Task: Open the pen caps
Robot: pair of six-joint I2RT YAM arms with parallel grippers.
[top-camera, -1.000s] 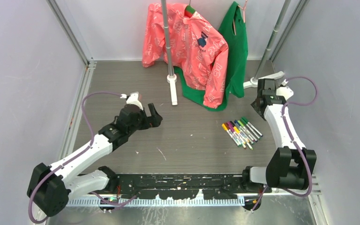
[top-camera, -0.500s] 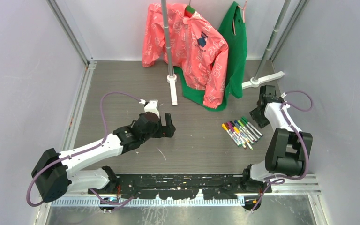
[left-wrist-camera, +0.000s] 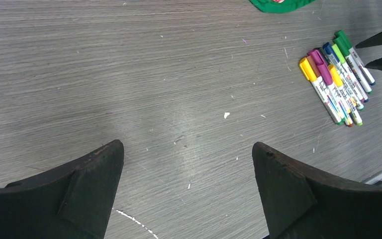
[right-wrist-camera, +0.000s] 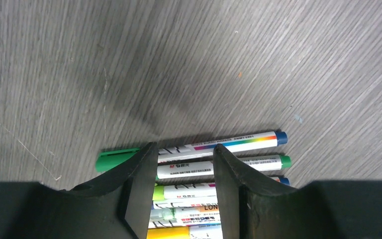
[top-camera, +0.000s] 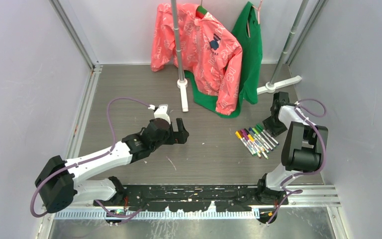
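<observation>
The pens (top-camera: pixel 256 140) lie capped in a tight row on the right of the bench (top-camera: pixel 204 159). The right gripper (right-wrist-camera: pixel 184 149) hovers part-open directly over them; it would do best to single out an outer pen. The left gripper (left-wrist-camera: pixel 186 145) hangs wide open, well apart.

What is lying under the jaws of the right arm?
The right gripper hangs over the row of pens on the table. Their white barrels show between its open jaws, and one green cap beside them. The jaws hide parts of the other pens.
</observation>
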